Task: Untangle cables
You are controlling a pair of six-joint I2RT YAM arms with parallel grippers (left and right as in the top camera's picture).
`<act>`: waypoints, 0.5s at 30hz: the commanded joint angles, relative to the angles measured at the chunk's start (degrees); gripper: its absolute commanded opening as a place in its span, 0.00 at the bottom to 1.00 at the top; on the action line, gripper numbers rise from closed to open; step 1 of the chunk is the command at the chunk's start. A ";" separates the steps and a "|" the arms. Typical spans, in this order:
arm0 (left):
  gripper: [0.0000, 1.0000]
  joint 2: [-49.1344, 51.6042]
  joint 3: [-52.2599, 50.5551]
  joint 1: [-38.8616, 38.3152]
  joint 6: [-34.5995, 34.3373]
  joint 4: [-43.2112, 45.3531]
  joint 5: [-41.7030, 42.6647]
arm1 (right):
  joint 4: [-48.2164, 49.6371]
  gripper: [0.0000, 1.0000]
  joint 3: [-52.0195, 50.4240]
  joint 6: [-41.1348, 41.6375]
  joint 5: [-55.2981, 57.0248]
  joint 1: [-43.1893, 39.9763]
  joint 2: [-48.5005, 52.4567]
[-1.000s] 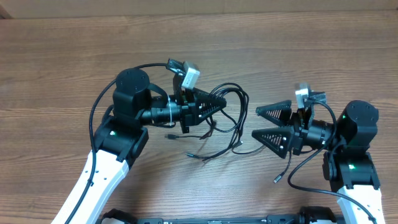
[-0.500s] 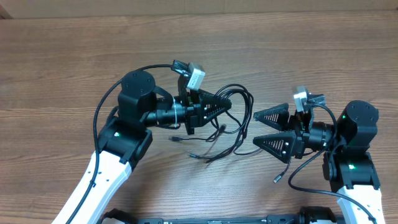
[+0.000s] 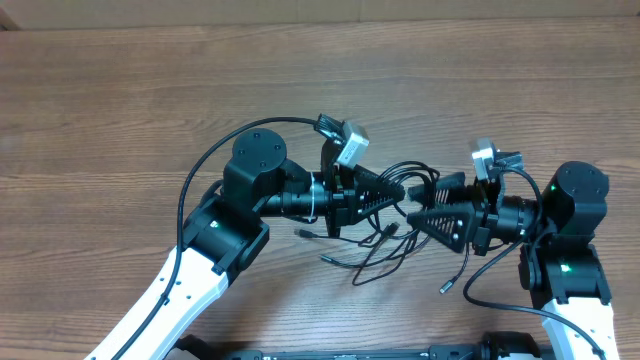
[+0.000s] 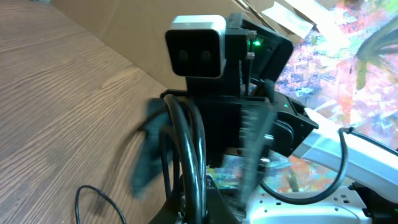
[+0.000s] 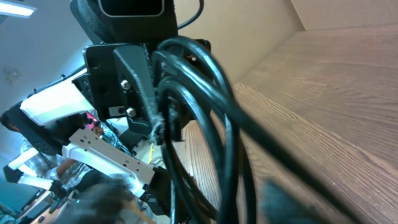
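Note:
The cables [image 3: 385, 245] are a bundle of thin black cords, looped between the two grippers, with loose ends trailing onto the wooden table [image 3: 120, 110]. My left gripper [image 3: 393, 190] is shut on the bundle's loops and holds them well above the table. My right gripper [image 3: 410, 204] faces it tip to tip, jaws still apart, with cable strands [image 5: 211, 99] running between them. In the left wrist view the gripped cords [image 4: 194, 143] rise from my left gripper [image 4: 200, 213]. In the right wrist view my right gripper [image 5: 199, 208] is blurred.
A thin cord with a small plug [image 3: 444, 288] lies by the right arm's base. A cardboard wall [image 3: 300, 12] runs along the table's far edge. One loose cable loop [image 4: 93, 194] rests on the wood beneath the left gripper.
My left arm has carried the cable bundle to the right, up to the right gripper. The right gripper's jaws have narrowed around the strands. The right arm has stayed in place.

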 commanded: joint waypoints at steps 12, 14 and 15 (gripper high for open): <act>1.00 0.13 0.92 3.23 -0.66 0.48 2.43 | 0.22 0.04 0.55 4.28 6.16 -0.15 -0.20; 1.00 0.07 0.92 5.99 -2.08 0.48 4.66 | 0.20 0.04 0.55 6.08 9.49 -0.15 -0.20; 1.00 0.07 0.92 7.50 -3.58 0.46 5.25 | 0.22 0.04 0.55 6.47 10.62 -0.15 -0.20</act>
